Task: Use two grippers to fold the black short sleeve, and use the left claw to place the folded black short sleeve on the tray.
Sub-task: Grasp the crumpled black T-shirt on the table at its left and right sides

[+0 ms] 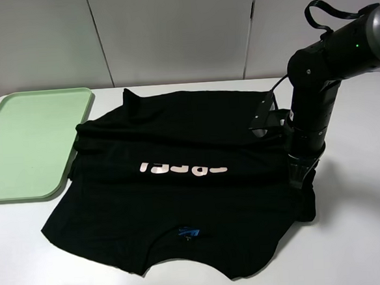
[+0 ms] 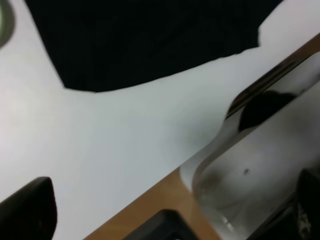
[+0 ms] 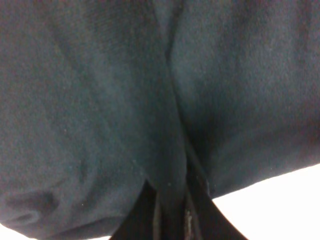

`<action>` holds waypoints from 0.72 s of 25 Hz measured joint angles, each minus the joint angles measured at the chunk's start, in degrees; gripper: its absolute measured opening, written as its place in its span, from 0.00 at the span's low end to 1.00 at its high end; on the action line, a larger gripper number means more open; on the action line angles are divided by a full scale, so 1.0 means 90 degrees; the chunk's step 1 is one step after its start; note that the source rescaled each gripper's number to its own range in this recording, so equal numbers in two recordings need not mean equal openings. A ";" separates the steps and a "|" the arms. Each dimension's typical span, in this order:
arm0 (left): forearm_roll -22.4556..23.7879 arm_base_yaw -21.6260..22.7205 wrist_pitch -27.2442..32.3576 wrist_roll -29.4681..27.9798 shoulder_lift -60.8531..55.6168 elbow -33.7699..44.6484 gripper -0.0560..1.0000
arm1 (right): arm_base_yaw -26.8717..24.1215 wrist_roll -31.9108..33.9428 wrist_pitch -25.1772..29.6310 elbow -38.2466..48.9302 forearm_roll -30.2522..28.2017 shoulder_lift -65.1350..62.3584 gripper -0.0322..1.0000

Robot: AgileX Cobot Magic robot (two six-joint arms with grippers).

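from the high camera we look down and forward over the whole white table [image 1: 372,234], far enough back to hold the tray [image 1: 21,148], the spread black short sleeve [image 1: 181,202] and the wall panels [image 1: 169,33] behind. the left wrist camera hangs near a wood-trimmed table edge, tilted, facing across bare tabletop to one border of the shirt (all rather blurred). the right wrist camera, on the right arm [image 1: 311,108], sits so near the cloth that dark folds fill nearly everything, with slivers of white table. shirt and tabletop are what all three views share.
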 joint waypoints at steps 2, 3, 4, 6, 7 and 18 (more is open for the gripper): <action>0.0248 0.0000 -0.0006 0.0000 0.0297 -0.0022 0.94 | 0.0000 0.0015 -0.0007 0.0000 0.0000 0.0000 0.04; 0.0341 0.0000 -0.0021 0.0000 0.0512 -0.0075 0.94 | 0.0000 0.0015 -0.0007 0.0000 0.0000 0.0000 0.04; 0.0442 0.0000 -0.0021 0.0000 0.0716 -0.0154 0.93 | 0.0000 0.0015 -0.0007 0.0000 0.0000 0.0000 0.04; 0.0527 0.0000 -0.0073 0.0000 0.1124 -0.0314 0.93 | 0.0000 0.0015 -0.0007 0.0000 0.0000 0.0000 0.04; 0.0585 0.0000 -0.0113 0.0000 0.1352 -0.0396 0.93 | 0.0000 0.0015 -0.0007 0.0000 0.0000 0.0000 0.04; 0.1084 0.0000 -0.1561 0.1390 0.3956 -0.1480 0.92 | 0.0000 0.0037 -0.0007 0.0000 -0.0006 0.0000 0.04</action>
